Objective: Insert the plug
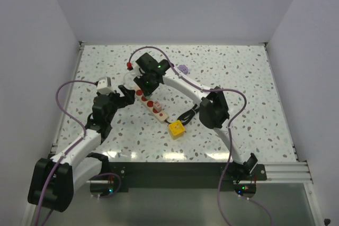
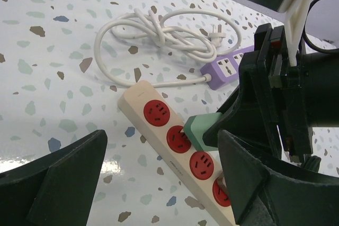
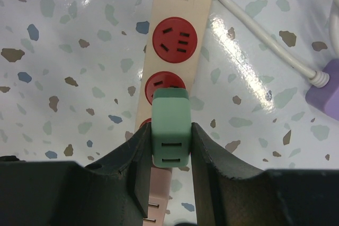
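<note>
Hovering at far left, the L pincer (image 2: 161, 154) is spread wide w/ nothing in it. The beige power strip (image 2: 135, 99) lies flat on the desk (image 1: 254, 88) just beyond its fingers, and the fingers don't seem to touch it.

Moving right along the strip, the end socket (image 3: 175, 41) is red, fully exposed and has nothing in it. The 2nd socket (image 3: 167, 84) is half hidden under the green plug (image 3: 170, 110). The R pincer (image 3: 170, 130) pinches that plug by its two sides, one finger pressed on each. The plug sits over the strip, roughly over the near edge of the 2nd socket. Its prongs are hidden, so I can't tell if they've entered the slots.

Progress, as a judgement: pickup and carry look done and approx. alignment is reached. What's left is fine line-up, the push down till seated, then release. From the L wrist view the plug looks tilted and not flush, so prob. not seated yet.

Farther right, a yellow block (image 1: 176, 128) sits by the strip's near end; can't tell if it's plugged in. At the back, a purple strip (image 2: 225, 70) lies w/ its white cable (image 2: 159, 33) loosely coiled. Its visible sockets hold nothing.

No bins, trays or other containers are in view; the sockets are the only receptacles.
</note>
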